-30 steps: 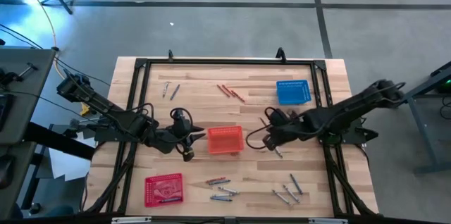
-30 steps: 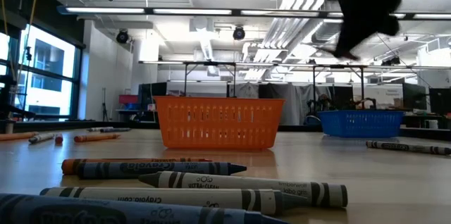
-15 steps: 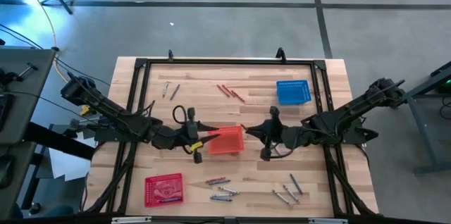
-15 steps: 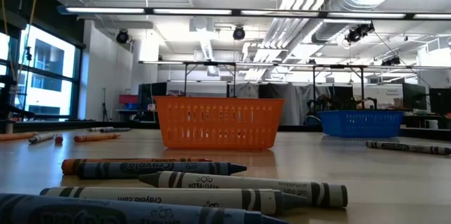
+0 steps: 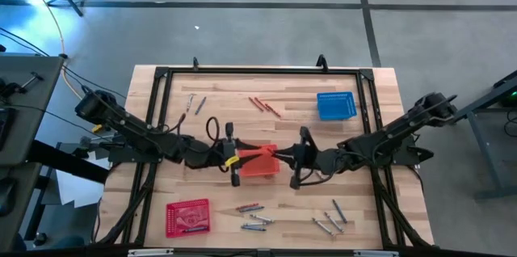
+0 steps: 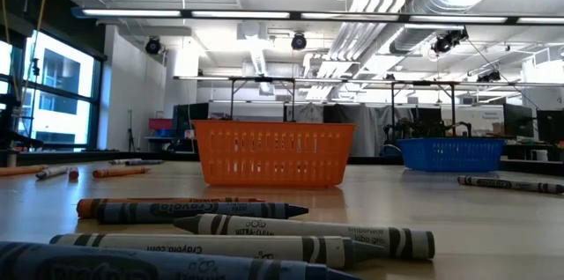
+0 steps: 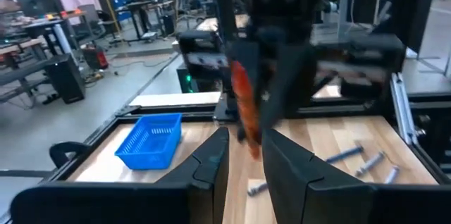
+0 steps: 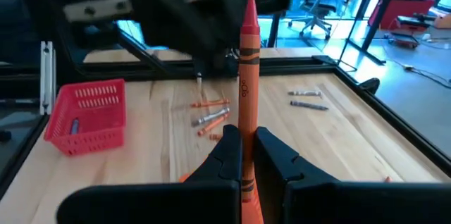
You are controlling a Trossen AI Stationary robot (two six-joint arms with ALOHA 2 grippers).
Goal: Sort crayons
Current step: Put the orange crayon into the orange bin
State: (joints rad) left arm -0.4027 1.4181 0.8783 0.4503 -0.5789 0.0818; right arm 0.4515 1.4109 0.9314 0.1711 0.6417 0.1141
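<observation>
From above, both arms met over the middle of the table [image 5: 363,200]. The left gripper [image 5: 234,160] hovered at the left edge of the orange basket [image 5: 260,162], and the right gripper [image 5: 295,160] hovered at its right edge. Loose crayons lay in groups: red ones [image 5: 265,106] at the far middle, two [image 5: 195,103] at the far left, a cluster [image 5: 252,216] at the near middle and grey ones [image 5: 331,218] at the near right. A blue basket [image 5: 336,105] stood far right and a red basket [image 5: 187,216] near left.

At table height, the orange basket [image 6: 273,151] stood mid-table with the blue basket [image 6: 450,153] to its right. Several crayons [image 6: 264,225] lay close to the camera, with others at the left [image 6: 53,172] and right [image 6: 507,184] edges. Neither gripper showed clearly here.

In the left wrist view, the left gripper [image 7: 245,155] had its fingers [image 7: 212,164] slightly parted with nothing between them. Beyond it the right gripper was blurred, with an orange crayon [image 7: 244,108] in it.

In the right wrist view, the right gripper [image 8: 244,153] was clamped on the orange crayon [image 8: 246,76], which stood upright, tip up. The red basket [image 8: 88,116] and loose crayons [image 8: 211,115] lay beyond.
</observation>
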